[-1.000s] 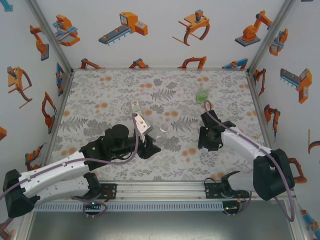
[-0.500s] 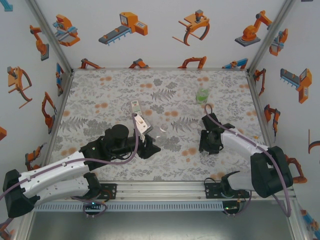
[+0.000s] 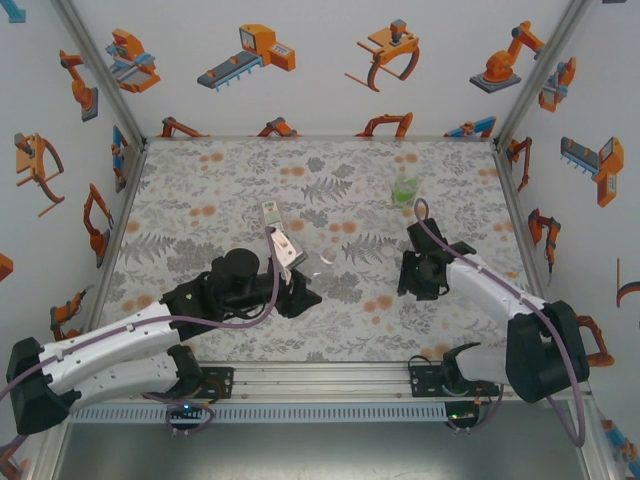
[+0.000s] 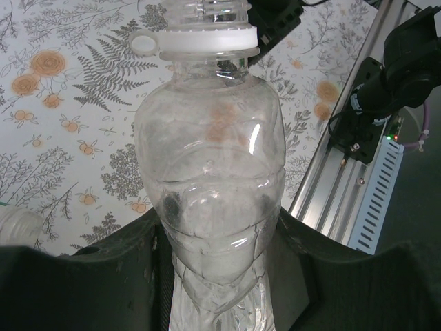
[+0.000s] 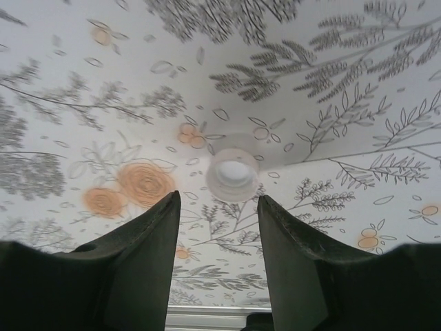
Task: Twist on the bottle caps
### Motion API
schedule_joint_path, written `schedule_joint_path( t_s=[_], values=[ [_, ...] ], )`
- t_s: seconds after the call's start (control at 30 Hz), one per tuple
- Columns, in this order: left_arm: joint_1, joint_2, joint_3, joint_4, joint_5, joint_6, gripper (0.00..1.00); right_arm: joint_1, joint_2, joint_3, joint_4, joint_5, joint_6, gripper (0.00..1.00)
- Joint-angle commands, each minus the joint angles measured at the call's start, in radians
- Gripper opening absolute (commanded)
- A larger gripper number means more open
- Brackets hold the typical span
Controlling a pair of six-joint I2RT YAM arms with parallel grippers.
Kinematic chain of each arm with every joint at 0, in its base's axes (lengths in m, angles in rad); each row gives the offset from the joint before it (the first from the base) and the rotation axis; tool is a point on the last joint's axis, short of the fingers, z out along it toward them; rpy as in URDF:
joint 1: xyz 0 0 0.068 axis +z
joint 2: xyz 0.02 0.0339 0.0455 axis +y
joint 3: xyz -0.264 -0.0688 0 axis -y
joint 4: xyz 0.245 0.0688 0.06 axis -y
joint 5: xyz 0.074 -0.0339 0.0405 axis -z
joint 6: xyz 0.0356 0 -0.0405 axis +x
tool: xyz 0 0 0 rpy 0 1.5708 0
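right jaws shifted slightly, spread facing a cap [image 5: 233, 174] on open mat [image 5: 331, 83]; left jaws pinch bottle [image 4: 210, 172].

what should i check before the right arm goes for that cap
1. Left gripper shut on the clear bottle: ok.
2. Bottle neck bare, ready for a cap: ok, threads show.
3. Right gripper open, nothing between its fingers: ok.
4. Cap lined up with the gap: ok, it lies on the table just ahead of the fingertips.
5. Cap's open side facing down for screwing: cannot tell.
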Motion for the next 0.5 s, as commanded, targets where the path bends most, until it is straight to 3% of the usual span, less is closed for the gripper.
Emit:
schedule_joint_path(
  t_s=[0.0,0.47],
  values=[
    [-0.002,0.002,0.014,0.004,0.001,0.004,0.0,-0.008,-0.011,0.038,-0.029,-0.006,-0.02,0.47],
    [-0.002,-0.006,0.024,-0.008,-0.004,0.001,0.0,-0.024,0.047,0.006,0.023,-0.013,-0.031,0.47]
  ],
)
